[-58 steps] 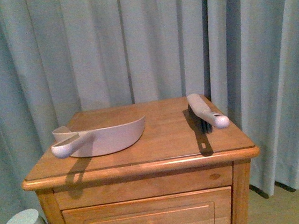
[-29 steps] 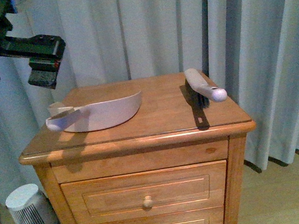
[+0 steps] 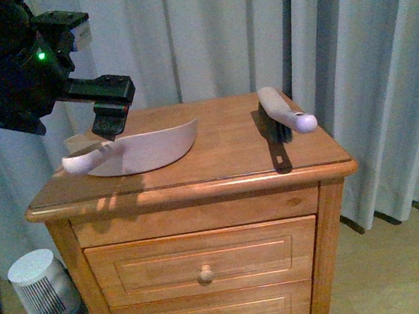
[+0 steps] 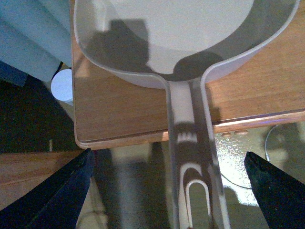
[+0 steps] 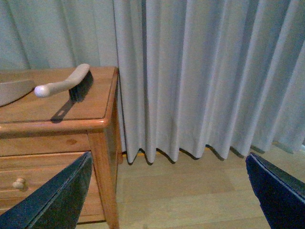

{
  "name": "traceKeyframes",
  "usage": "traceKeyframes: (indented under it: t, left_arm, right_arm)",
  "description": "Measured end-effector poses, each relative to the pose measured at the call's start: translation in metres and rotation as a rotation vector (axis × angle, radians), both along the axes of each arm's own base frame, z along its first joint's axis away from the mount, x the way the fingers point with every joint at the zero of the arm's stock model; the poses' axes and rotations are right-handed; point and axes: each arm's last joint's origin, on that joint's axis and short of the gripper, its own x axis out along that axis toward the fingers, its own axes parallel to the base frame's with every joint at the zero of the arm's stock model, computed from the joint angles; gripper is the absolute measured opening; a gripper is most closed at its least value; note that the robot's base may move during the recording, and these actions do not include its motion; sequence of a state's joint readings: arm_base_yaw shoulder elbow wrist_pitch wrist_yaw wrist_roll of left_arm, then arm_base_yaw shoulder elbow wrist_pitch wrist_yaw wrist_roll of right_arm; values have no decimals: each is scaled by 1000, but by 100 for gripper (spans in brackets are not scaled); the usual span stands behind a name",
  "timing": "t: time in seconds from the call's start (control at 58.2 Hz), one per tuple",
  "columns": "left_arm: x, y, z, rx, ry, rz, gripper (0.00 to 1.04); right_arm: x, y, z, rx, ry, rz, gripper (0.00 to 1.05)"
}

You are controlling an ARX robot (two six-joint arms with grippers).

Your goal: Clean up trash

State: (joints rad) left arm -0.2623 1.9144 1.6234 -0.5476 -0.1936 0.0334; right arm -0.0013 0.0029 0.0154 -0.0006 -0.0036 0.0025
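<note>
In the front view, my left claw (image 3: 110, 125) hangs just above the long handle of the pinkish-beige plastic dustpan (image 3: 151, 147). The dustpan lies on the brown wooden table (image 3: 220, 180). A pale-handled, dark-bristled hand brush (image 3: 284, 113) lies well apart from it, toward the table's right edge. I can see no crumpled white paper wad on the table top, and the pan's wall hides its inside from here.

In the left wrist view, my fingers (image 4: 59, 191) are spread wide with nothing between them but air, and the handle runs midway between them, out past the table's edge. As I judge it, the step in hand is taking that handle. I should come straight down with it centred and close on the part that overhangs, so neither finger strikes the wood. The smooth plastic may twist, so I should grip it squarely. The part of the pan's bowl I can see holds no wad.

In the right wrist view, my right claw (image 5: 167, 191) is also spread and empty, beside the table. No wad shows on the pale wooden floor (image 5: 190, 186) either.
</note>
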Motion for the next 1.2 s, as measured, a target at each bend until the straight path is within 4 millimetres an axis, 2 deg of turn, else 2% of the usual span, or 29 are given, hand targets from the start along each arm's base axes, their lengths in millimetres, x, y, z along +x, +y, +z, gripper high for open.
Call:
traceKeyframes:
  t: [0.344, 0.636, 0.843, 1.152, 1.186, 1.204]
  left_arm:
    - [13, 0, -16, -17, 11, 21, 97]
    - [24, 9, -34, -15, 22, 46, 97]
    - [28, 12, -34, -20, -6, 49, 97]
    - [25, 12, -45, -18, 24, 45, 97]
    - [25, 11, -45, -17, 24, 44, 95]
    - [25, 11, -45, -17, 23, 44, 90]
  right_arm:
    - [0, 0, 0, 0, 0, 0, 97]
    - [0, 0, 0, 0, 0, -1, 97]
    - [0, 0, 0, 0, 0, 0, 97]
    - [0, 0, 0, 0, 0, 0, 97]
    - [0, 0, 0, 0, 0, 0, 97]
    - [0, 0, 0, 0, 0, 0, 97]
